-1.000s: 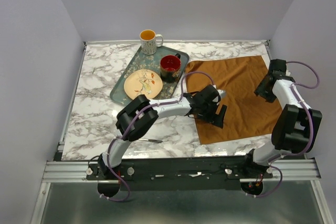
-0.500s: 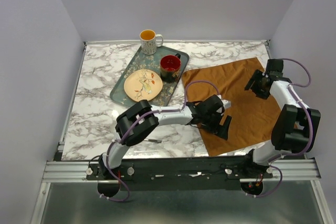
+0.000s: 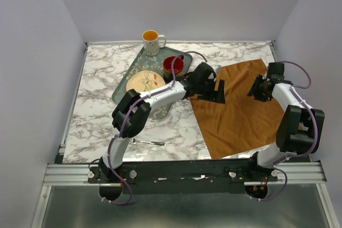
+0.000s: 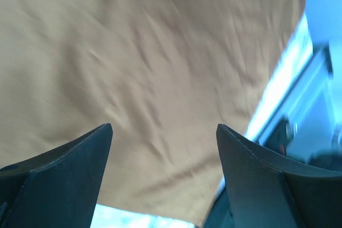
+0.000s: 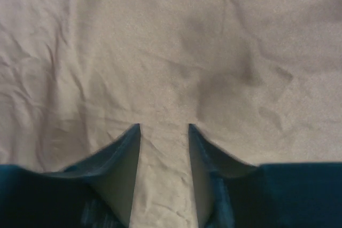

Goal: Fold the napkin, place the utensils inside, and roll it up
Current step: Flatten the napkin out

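The rust-brown napkin (image 3: 240,116) lies spread flat on the right half of the marble table. My left gripper (image 3: 215,91) hovers over its far left part with jaws wide open and empty; in the left wrist view (image 4: 163,126) the blurred napkin (image 4: 133,52) fills the frame below. My right gripper (image 3: 257,86) is low over the napkin's far right part. Its jaws stand a narrow gap apart (image 5: 164,125) with flat cloth (image 5: 160,36) showing between them. A thin silvery fork (image 3: 147,142) lies on the table near the front, left of the napkin.
A dark green patterned tray (image 3: 119,91) at the back left holds a plate (image 3: 144,81) with a painted pattern and a red mug (image 3: 173,66). A white and orange mug (image 3: 151,41) stands at the tray's far end. The left arm reaches across the tray's near right side.
My left gripper has moved from the napkin's near left edge up to its far left part. My right gripper has shifted left. The napkin has turned and slid on the table.
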